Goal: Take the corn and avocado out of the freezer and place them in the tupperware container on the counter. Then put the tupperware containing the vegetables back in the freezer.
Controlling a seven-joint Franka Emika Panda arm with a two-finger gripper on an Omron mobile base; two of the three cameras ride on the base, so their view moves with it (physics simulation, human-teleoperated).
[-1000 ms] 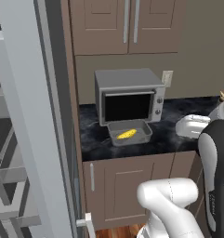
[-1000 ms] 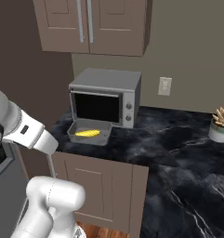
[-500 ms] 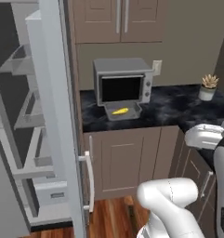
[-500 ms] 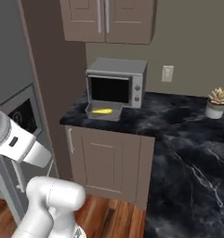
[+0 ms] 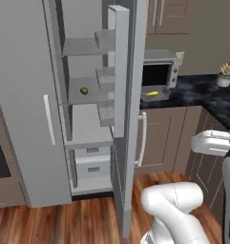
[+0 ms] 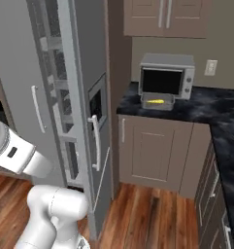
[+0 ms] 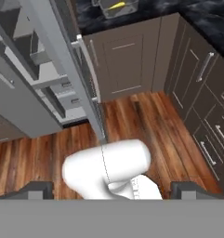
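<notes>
One avocado (image 5: pixel 84 90) on freezer (image 5: pixel 21 95) shelf, corn (image 5: pixel 153 93) in tupperware container (image 5: pixel 156 95)

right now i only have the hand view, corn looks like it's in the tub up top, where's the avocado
Observer: The avocado sits on a middle shelf inside the open freezer, seen from the left base view.
Operator: is the tupperware close to the freezer
Observer: The tupperware container holds the corn and rests on the counter just in front of the microwave, a little to the right of the freezer door.
Operator: anything else on that counter
Observer: A small potted plant stands farther right along the counter.
</notes>
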